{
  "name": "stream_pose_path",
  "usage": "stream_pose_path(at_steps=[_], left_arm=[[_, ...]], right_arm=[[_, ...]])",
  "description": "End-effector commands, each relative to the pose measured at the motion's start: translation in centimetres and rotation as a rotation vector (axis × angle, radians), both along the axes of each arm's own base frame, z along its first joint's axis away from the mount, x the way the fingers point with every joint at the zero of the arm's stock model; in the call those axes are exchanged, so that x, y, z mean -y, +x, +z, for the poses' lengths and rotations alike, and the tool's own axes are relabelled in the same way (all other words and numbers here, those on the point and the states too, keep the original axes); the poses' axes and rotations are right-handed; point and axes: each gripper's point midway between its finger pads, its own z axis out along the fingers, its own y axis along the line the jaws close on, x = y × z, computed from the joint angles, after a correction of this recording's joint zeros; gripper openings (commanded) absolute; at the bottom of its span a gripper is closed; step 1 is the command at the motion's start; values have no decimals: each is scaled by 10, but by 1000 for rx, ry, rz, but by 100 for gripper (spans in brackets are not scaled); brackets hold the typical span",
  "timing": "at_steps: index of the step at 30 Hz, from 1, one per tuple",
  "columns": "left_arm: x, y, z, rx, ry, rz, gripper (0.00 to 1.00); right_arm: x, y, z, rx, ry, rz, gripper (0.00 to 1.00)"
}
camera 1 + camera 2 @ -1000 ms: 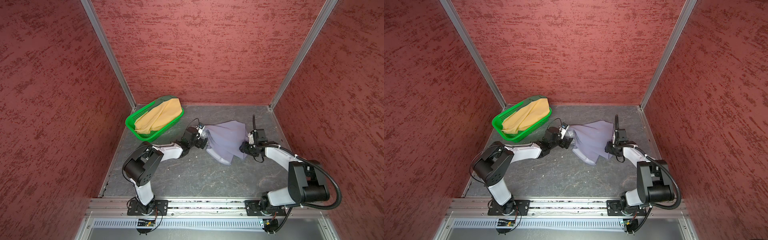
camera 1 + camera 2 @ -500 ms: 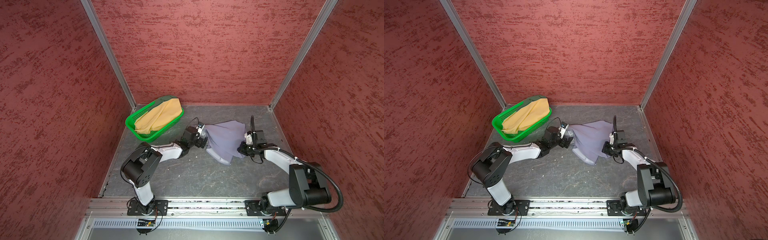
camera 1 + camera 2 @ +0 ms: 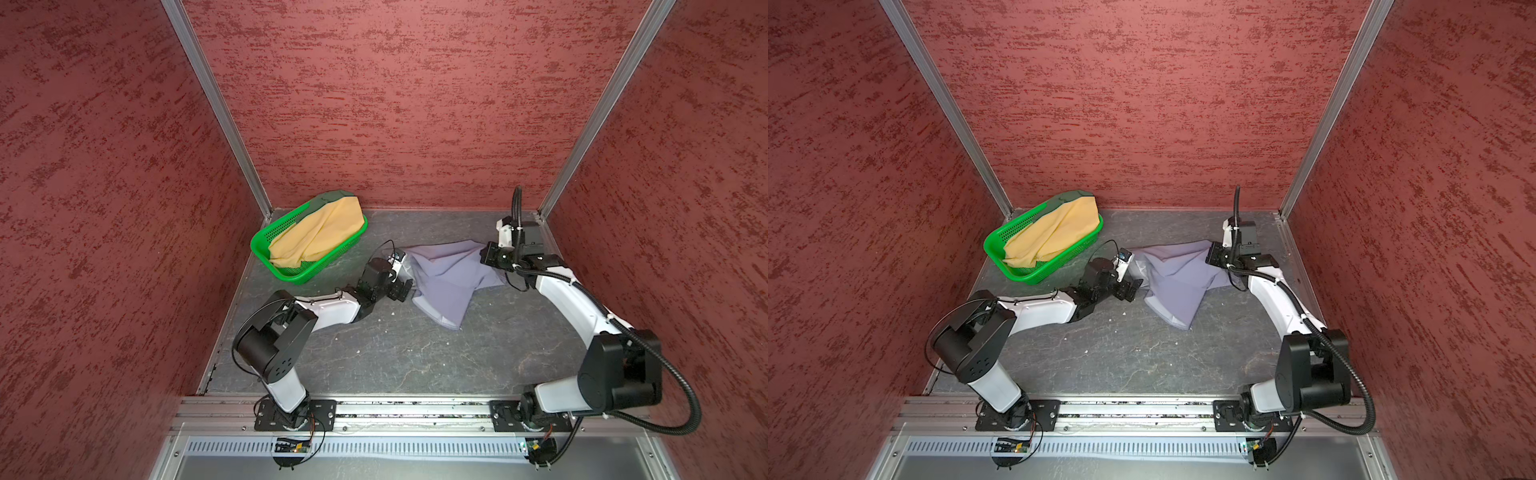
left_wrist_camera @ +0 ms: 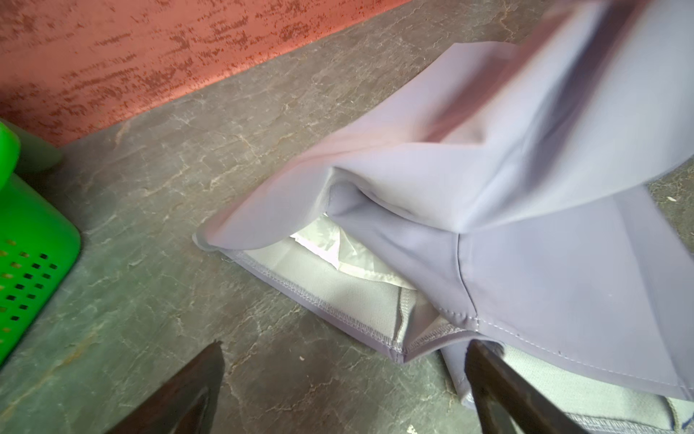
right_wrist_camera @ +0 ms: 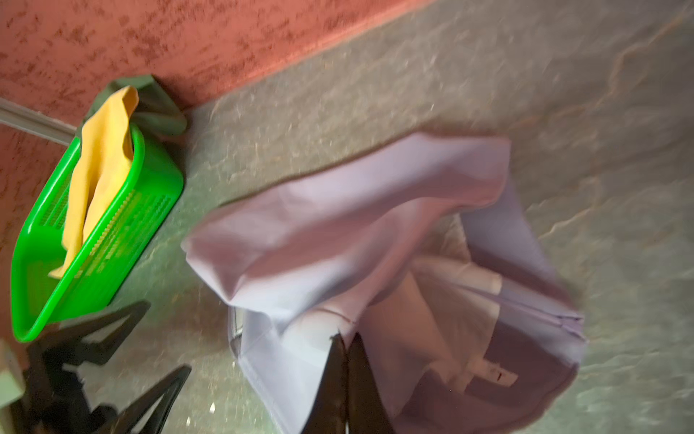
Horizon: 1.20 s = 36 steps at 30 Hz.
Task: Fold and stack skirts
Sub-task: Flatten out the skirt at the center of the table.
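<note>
By my reading, nothing is folded or stacked yet. The lavender-grey skirt (image 3: 446, 282) lies rumpled on the surface (image 3: 415, 361) between the end effectors. Its long axis runs left-to-right, and its hem opens toward the left end effector (image 4: 343, 349), whose jaws stand apart and empty. The right end effector (image 5: 344, 340) is clamped on the skirt's opposite edge. Beyond the left one, the mustard-yellow skirt (image 3: 316, 237) and the dark green skirt (image 3: 330, 198) wait in the green basket (image 3: 299, 276).

Red textured walls (image 3: 395, 104), grey marbled floor (image 3: 415, 353)
</note>
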Motion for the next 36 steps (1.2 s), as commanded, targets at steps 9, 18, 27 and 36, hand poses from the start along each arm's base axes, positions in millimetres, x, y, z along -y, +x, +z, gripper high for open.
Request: stream_pose_path(at_steps=[9, 18, 27, 36], left_arm=[[22, -7, 6, 110, 101, -95, 100], [47, -13, -13, 41, 132, -162, 100], [71, -23, -23, -231, -2, -222, 98], [70, -25, -52, -366, 14, -156, 90]], right_arm=[[28, 42, -32, -80, -155, -73, 0], [31, 48, -28, -55, -149, -80, 0], [33, 47, -24, -41, -156, -82, 0], [35, 48, -13, -14, -161, -87, 0]])
